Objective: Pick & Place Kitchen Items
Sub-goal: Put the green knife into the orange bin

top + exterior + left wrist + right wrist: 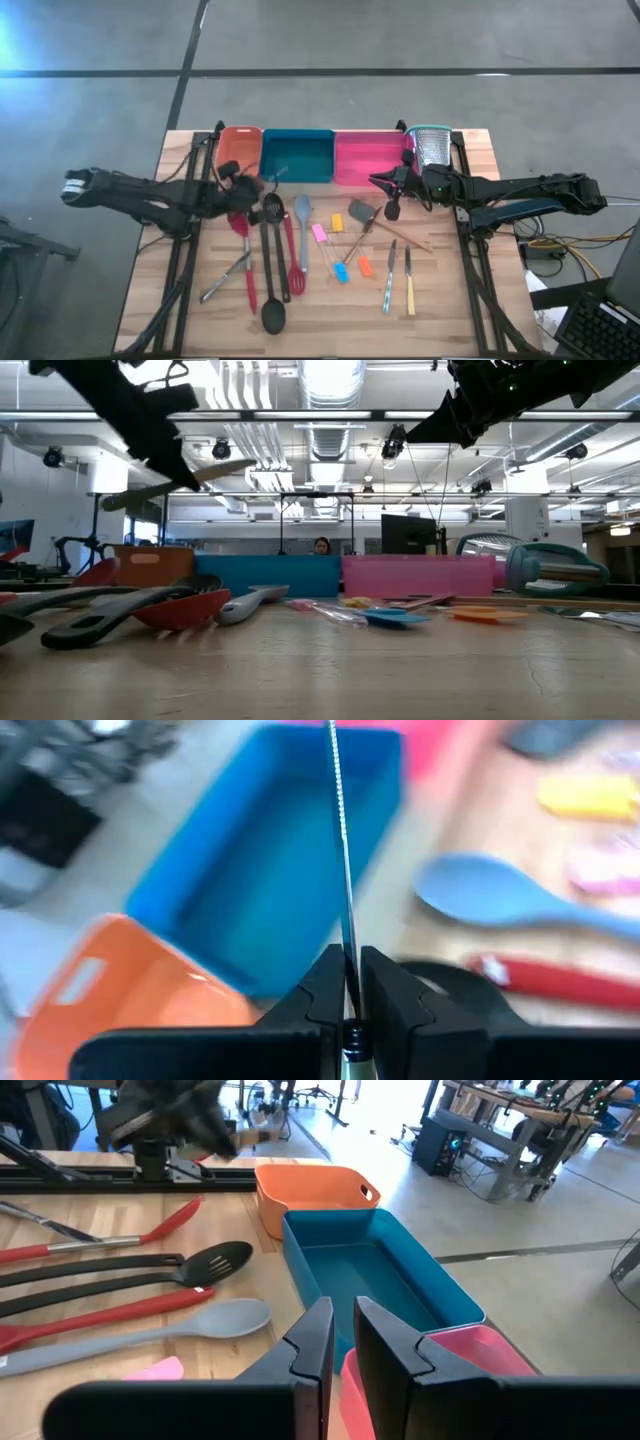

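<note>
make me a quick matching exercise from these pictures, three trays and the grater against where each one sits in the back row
Things:
1. orange tray
2. teal tray
3. pink tray
4. grater

Places:
a. just right of the pink tray
b. left end of the row
c. between teal tray and grater
d. between orange and pink trays

Pairs: 1-b, 2-d, 3-c, 4-a

high view: I look straight down on the whole table (330, 330).
low view: level across its top.
wrist views: close; both share the blue tray (270, 880).
</note>
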Robot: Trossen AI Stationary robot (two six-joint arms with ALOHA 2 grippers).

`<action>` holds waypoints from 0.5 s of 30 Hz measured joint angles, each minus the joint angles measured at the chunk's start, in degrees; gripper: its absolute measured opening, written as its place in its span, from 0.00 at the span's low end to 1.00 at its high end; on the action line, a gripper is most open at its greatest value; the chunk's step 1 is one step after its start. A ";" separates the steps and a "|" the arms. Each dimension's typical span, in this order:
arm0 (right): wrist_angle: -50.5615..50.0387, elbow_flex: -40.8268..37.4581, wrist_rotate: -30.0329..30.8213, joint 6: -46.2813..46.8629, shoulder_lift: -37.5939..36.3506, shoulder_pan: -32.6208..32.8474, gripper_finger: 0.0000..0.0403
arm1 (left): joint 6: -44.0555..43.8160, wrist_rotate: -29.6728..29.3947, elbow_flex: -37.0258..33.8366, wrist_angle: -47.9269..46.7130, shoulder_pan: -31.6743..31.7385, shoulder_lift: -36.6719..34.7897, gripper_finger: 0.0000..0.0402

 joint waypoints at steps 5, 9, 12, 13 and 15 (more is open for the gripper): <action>-0.03 0.00 0.00 0.00 -0.01 0.00 0.10 | 4.02 -2.14 2.69 1.46 7.92 -0.41 0.06; -0.05 0.00 -0.01 -0.02 -0.01 0.00 0.10 | 7.25 -2.07 2.52 5.93 15.49 -0.78 0.06; -0.05 0.00 -0.02 -0.33 -0.01 0.00 0.10 | 7.92 0.37 1.64 9.10 21.73 -0.88 0.06; -0.05 0.00 -0.01 -0.37 0.00 0.00 0.10 | 8.10 2.05 1.27 10.29 23.88 -0.82 0.06; -0.05 0.01 -0.01 -0.50 0.01 0.00 0.10 | 8.65 6.07 0.48 12.87 27.95 -0.51 0.06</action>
